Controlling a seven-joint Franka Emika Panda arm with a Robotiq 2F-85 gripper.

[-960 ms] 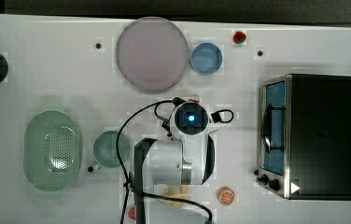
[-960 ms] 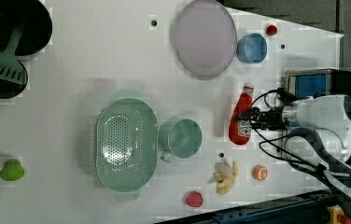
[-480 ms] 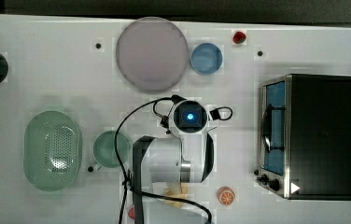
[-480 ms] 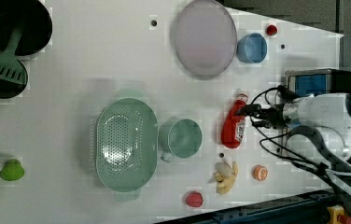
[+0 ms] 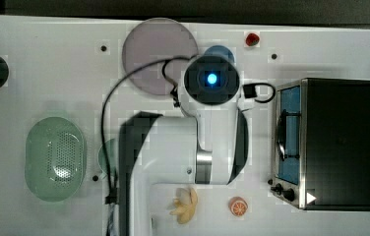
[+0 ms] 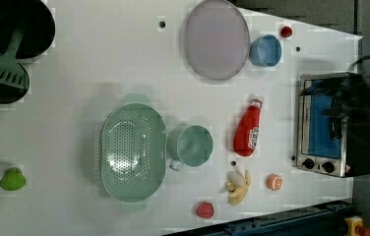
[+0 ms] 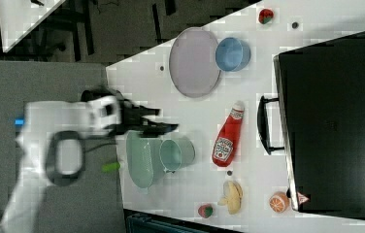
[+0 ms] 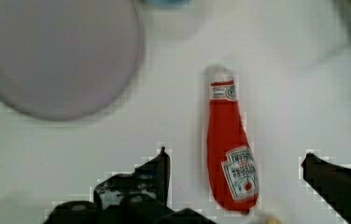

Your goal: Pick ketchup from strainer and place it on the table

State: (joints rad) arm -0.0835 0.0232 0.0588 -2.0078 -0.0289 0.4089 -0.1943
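Red plastic marks the ketchup (image 6: 247, 132), a squeeze bottle with a white cap, which is seen lying on its side on the white worktop (image 6: 99, 59). In the left view it rests between the teal cup (image 6: 191, 146) and the toaster oven (image 6: 328, 125), touching neither. The pale green strainer (image 6: 133, 151) is seen with nothing in it, just beside the cup.

The tool (image 8: 234, 163) is shown wide open in the wrist view, its dark fingers (image 8: 157, 170) spread to either side of the bottle and above it, with nothing held.

The task is judged to be essentially done: the bottle is out of the strainer and set down on the worktop. Only the clearing away of the arm seems to be left.

Open room is found around the bottle on all sides. A lilac plate (image 6: 216, 38) and a blue cup (image 6: 265, 50) lie near its cap end, and a peeled banana (image 6: 237, 186) and an orange half (image 6: 273, 182) near its base. The worktop's edge is well apart from the bottle.
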